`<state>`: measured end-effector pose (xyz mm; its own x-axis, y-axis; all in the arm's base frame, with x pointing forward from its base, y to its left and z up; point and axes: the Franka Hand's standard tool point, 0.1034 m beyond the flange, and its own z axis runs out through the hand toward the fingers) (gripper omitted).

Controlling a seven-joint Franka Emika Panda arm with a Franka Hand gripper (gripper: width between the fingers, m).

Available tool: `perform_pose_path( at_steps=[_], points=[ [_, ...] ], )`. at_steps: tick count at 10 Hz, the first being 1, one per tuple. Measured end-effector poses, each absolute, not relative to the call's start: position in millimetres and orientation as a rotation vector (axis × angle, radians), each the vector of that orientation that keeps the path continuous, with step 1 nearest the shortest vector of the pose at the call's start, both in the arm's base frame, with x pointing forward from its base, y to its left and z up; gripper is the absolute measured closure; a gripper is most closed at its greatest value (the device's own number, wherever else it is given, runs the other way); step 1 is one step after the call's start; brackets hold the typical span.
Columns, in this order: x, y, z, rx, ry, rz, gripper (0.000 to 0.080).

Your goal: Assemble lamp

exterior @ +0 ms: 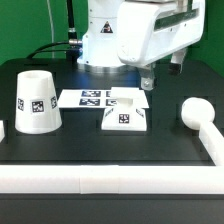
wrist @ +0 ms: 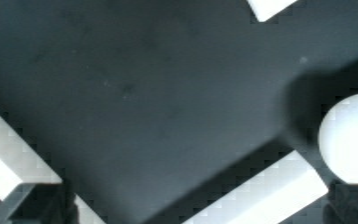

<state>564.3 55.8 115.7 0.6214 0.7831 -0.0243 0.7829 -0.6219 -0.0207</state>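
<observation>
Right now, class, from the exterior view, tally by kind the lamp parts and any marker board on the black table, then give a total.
Lamp shade: 1
Lamp base: 1
Bulb: 1
Marker board: 1
Total: 4

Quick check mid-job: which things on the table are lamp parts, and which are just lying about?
Lamp parts: white truncated-cone plastic shade; low square white plastic base; white ball-headed plastic bulb.
Not lamp parts: thin flat white marker board; long white rail in the foreground.
</observation>
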Motion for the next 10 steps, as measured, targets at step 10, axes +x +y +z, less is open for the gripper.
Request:
perform_pose_path(
  at_steps=[10],
  points=[
    [478, 13, 105.6, -2.827, -1.345, 0.098, 0.01]
  ],
)
